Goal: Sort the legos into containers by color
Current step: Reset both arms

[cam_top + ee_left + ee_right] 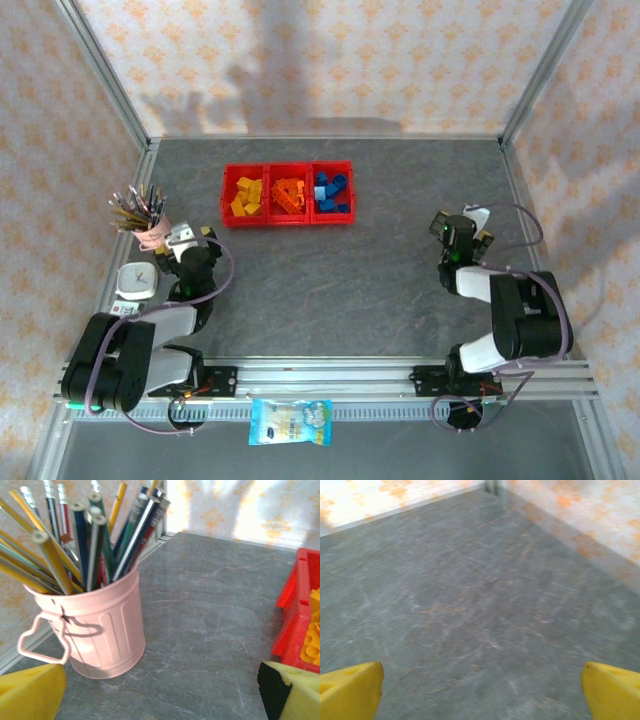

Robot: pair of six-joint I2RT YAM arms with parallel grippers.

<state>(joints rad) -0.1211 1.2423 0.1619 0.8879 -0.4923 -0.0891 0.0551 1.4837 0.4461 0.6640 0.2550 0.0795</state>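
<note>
Three joined red containers (288, 169) stand at the back middle of the table. The left one holds yellow-orange legos (245, 196), the middle one darker orange legos (289, 193), the right one blue legos (333, 193). My left gripper (188, 240) moves above the table at the left, next to the pencil cup, open and empty. In the left wrist view its yellow fingertips (30, 692) stand wide apart and the left container's corner (295, 615) with yellow bricks (312, 645) is at the right edge. My right gripper (462, 232) moves above the table at the right, open, with bare table between its yellow fingertips (350, 692).
A pink pencil cup (150, 232) full of pencils stands at the left, close in the left wrist view (100, 625). A white device (136, 281) lies beside the left arm. A snack packet (290, 421) lies below the front rail. Cage walls ring the table.
</note>
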